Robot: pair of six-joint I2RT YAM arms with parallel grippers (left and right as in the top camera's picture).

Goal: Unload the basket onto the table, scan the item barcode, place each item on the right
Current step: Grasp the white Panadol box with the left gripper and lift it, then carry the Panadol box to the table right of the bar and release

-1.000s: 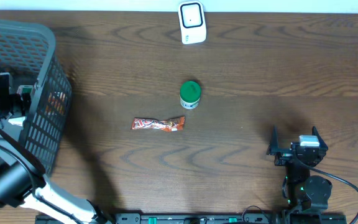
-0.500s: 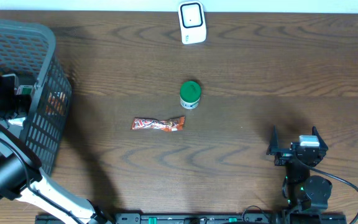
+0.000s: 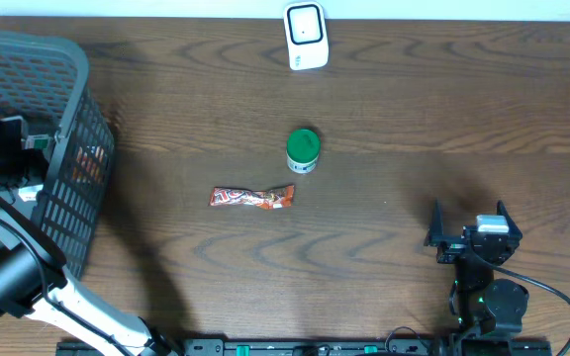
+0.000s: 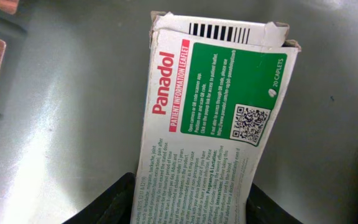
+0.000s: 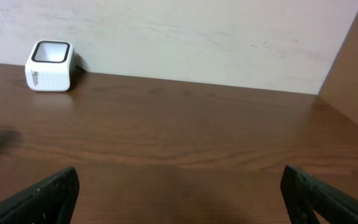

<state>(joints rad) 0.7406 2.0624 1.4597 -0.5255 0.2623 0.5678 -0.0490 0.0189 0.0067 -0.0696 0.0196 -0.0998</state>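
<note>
Grey mesh plastic basket (image 3: 77,129) walls off left edge. Green-lidded jar (image 3: 303,148), red snack wrapper (image 3: 252,198) obstruct mid-table. Right half open to white boxy scanner (image 3: 306,37).

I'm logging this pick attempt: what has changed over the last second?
The left pincer, reaching into the basket, shifted slightly and closed in on the Panadol box; its fingers now sit against the box's sides. The right pincer stays open and parked; the snack packet, green-lidded jar and scanner have not moved.
</note>
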